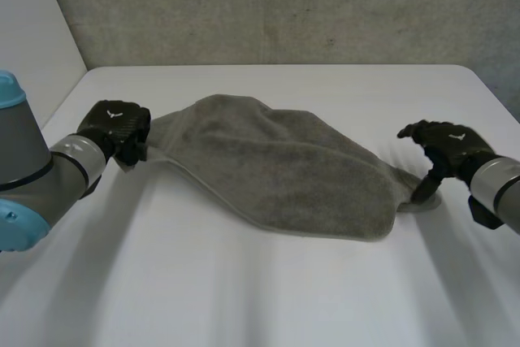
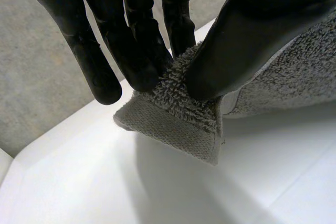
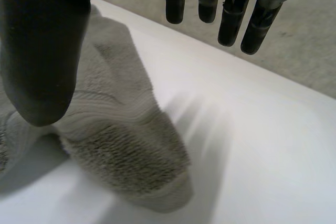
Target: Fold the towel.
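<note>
A grey terry towel (image 1: 276, 164) lies rumpled across the middle of the white table (image 1: 260, 290), stretched from the left to the right. My left hand (image 1: 118, 129) is at the towel's left corner (image 2: 173, 124), pinching it between thumb and fingers and holding it a little off the table. My right hand (image 1: 445, 149) hovers just above the towel's right corner (image 3: 121, 150), fingers straight and spread apart from the thumb, holding nothing. That corner lies bunched on the table under the thumb.
A grey wall (image 1: 284, 6) rises behind the table's far edge. Bare table surface runs in front of the towel towards me.
</note>
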